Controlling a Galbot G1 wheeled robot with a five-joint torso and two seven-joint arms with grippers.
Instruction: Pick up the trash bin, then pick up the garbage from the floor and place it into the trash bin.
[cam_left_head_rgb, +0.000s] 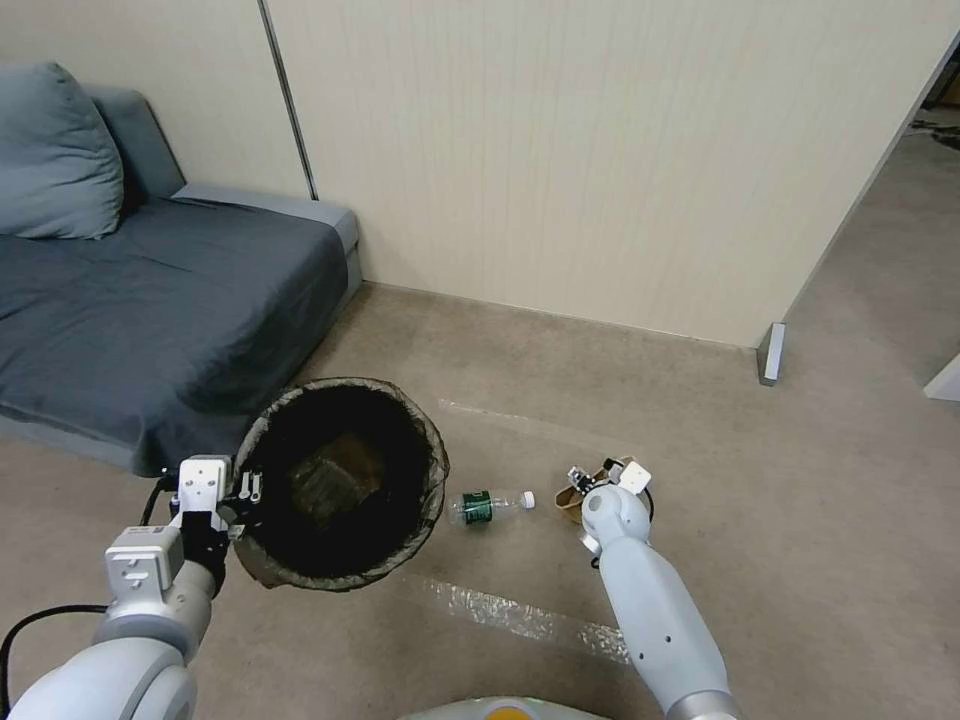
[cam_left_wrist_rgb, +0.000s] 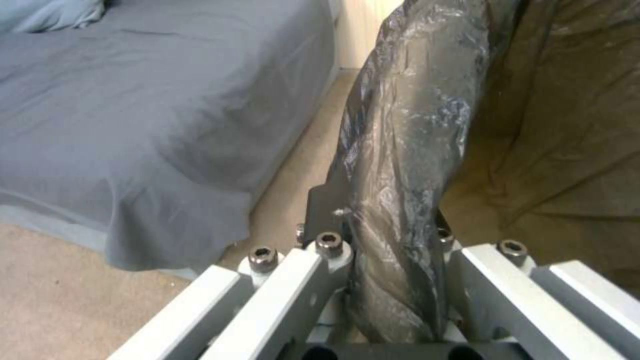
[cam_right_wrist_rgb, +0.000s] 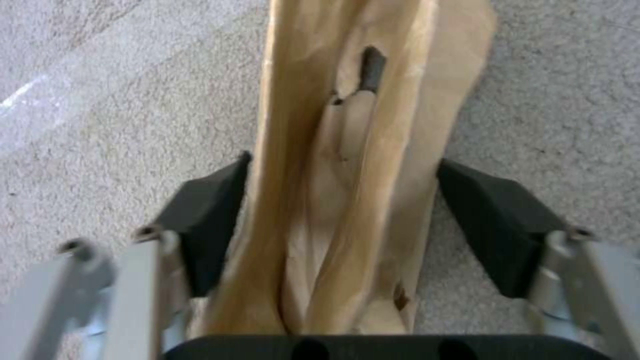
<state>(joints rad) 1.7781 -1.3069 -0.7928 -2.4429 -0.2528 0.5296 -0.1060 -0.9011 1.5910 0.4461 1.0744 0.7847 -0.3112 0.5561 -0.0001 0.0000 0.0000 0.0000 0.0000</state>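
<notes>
Now left gripper (cam_left_head_rgb: 247, 492) clamps trash bin (cam_left_head_rgb: 345, 480) rim; right gripper (cam_right_wrist_rgb: 343, 220) fingers straddle paper bag (cam_right_wrist_rgb: 347, 165), not pinched; next: close, lift

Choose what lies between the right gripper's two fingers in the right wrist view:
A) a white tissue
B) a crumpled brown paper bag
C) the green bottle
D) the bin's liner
B: the right gripper straddles the brown paper bag on the carpet.

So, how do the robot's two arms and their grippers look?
Both arms have smooth rounded shells, light grey-white. The left arm carries a boxy white wrist block and a black cable. The left gripper has pale metal links with dark screws. The right gripper has black wedge-shaped pads on silver links.
</notes>
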